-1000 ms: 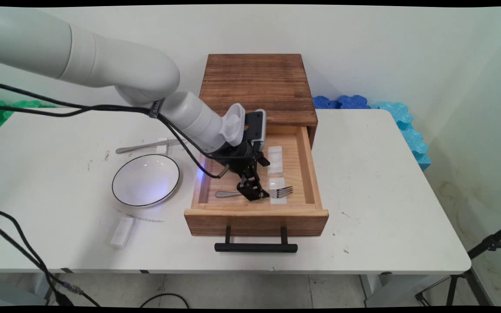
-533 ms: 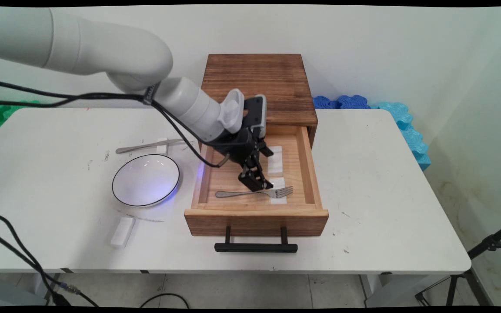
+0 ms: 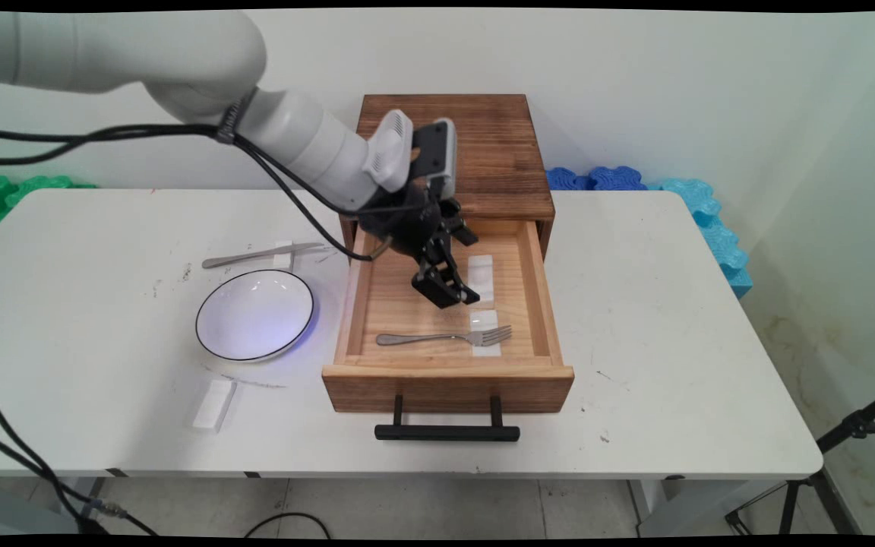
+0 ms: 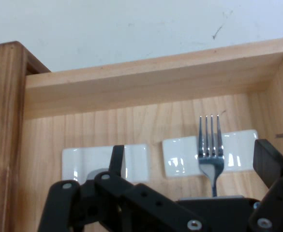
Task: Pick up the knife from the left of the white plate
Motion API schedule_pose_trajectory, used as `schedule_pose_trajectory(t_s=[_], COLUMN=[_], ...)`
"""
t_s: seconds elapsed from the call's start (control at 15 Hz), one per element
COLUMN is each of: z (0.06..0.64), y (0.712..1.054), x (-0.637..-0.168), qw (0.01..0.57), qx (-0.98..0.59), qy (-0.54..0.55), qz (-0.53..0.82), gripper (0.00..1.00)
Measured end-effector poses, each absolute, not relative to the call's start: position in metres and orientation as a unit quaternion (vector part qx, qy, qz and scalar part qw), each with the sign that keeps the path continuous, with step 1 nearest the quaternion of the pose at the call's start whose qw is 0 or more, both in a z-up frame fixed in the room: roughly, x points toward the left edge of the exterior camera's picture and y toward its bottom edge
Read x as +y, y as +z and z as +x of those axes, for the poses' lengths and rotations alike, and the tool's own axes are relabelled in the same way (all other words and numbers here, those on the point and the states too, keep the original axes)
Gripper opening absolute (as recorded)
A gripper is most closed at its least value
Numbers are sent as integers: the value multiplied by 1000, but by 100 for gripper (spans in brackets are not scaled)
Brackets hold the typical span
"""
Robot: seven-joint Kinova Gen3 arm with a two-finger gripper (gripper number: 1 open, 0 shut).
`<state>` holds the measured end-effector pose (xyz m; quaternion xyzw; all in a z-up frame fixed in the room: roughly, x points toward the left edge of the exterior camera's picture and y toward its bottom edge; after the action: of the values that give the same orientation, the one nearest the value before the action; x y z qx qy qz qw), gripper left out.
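Fingers (image 4: 264, 159) spread wide, empty | above fork (image 3: 437, 336) | in drawer (image 3: 536, 266)

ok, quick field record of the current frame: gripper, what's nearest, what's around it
gripper: raised over the open drawer, jaws open, holding nothing
nearest: fork lying in the drawer, tines on a white rest
also in drawer: second white rest, bare
on table: black-rimmed bowl, knife, white block

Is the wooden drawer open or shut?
Open: the drawer is pulled out, showing a fork lying inside below the gripper.
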<state>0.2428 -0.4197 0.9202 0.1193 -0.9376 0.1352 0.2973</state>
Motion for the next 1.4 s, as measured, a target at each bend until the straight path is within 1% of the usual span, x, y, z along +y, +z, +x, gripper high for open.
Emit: schedule_pose_trajectory(t_s=[0.27, 0.67, 1.13, 1.4], z=[259, 299, 340, 375], y=[935, 954, 968, 973], x=[-410, -388, -373, -363], qw=[303, 308, 301, 289], qx=[-936, -935, -937, -940], qy=[134, 129, 124, 116], qz=[120, 119, 128, 141], gripper=[100, 100, 100, 100])
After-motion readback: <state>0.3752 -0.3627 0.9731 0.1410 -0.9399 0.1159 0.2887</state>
